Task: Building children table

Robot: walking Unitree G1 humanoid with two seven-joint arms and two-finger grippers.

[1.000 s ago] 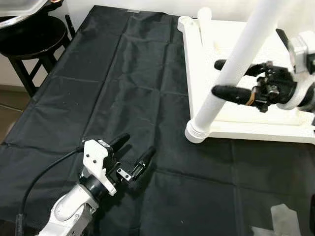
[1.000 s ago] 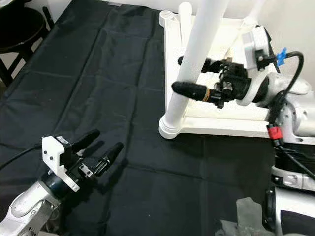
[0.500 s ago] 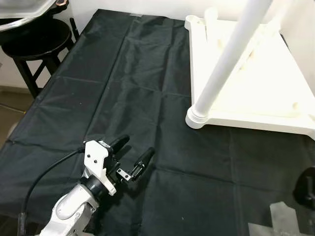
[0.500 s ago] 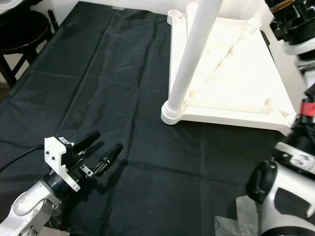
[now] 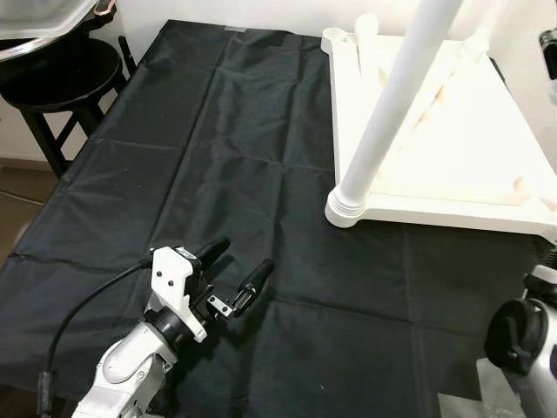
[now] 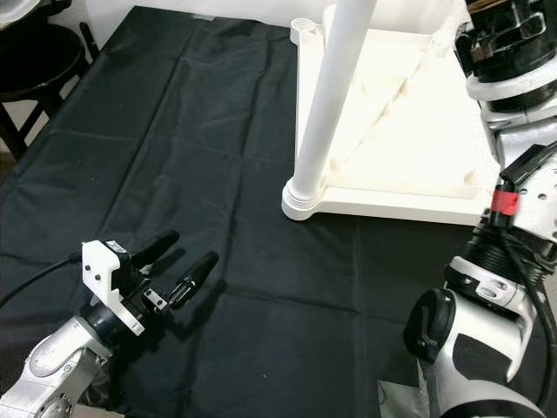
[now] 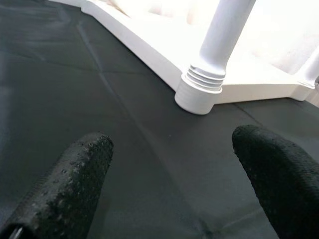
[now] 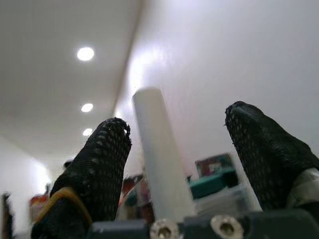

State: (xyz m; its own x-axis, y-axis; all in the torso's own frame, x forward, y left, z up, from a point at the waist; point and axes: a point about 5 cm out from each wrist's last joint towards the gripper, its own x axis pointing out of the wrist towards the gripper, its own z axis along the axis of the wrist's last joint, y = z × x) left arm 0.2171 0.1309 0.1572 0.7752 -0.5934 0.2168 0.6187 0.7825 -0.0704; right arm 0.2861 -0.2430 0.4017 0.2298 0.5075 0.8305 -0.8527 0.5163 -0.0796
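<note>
I see the white tabletop point(image 5: 452, 148) lying upside down on the black cloth point(image 5: 218, 157), with legs standing in several corner sockets, the near-left one among them. My left gripper point(image 5: 235, 274) rests low over the cloth, fingers spread and empty. My right gripper point(image 8: 184, 164) is raised, fingers apart and empty, away from the legs. I judge further legs remain.
</note>
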